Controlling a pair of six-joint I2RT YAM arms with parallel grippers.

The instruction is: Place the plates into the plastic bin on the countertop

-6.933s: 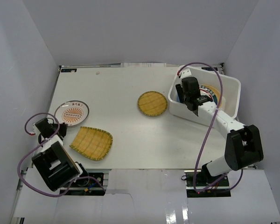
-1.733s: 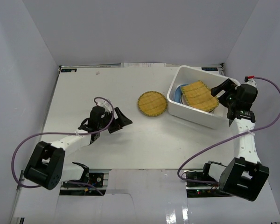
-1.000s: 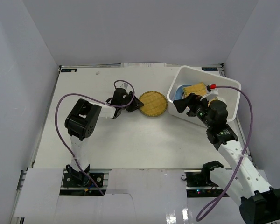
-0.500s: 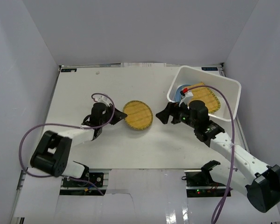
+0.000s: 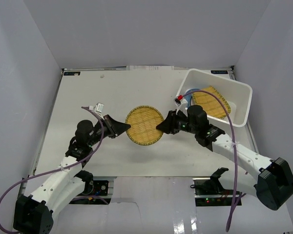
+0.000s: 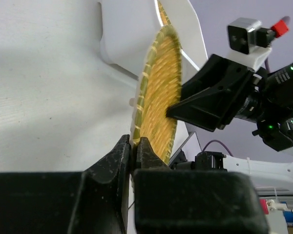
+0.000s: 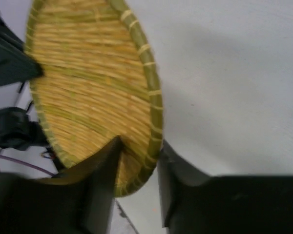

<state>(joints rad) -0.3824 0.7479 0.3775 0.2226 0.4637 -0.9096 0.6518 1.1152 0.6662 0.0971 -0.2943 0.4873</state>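
A round yellow woven plate [image 5: 144,126] hangs above the white countertop [image 5: 97,92], held from the left side. My left gripper [image 5: 123,127] is shut on its left rim, and in the left wrist view the plate [image 6: 158,97] stands on edge with its rim pinched between the jaws of that gripper [image 6: 135,146]. My right gripper [image 5: 162,126] is closing on the opposite rim; in the right wrist view this gripper [image 7: 139,152] straddles the edge of the plate [image 7: 88,83]. The white plastic bin [image 5: 239,105] at the back right holds a squarish woven plate [image 5: 210,102] and a blue plate [image 5: 187,96].
Pale grey walls [image 5: 29,63] close in the countertop on three sides. The bin's near-left corner [image 5: 181,105] lies just behind my right arm [image 5: 219,141]. Purple cables loop over both arms. In the left wrist view the bin [image 6: 122,34] rises behind the plate.
My right gripper has come in from the right and is closing on the round plate's right rim. The plate has risen a little and come toward the near edge, still in the left gripper.
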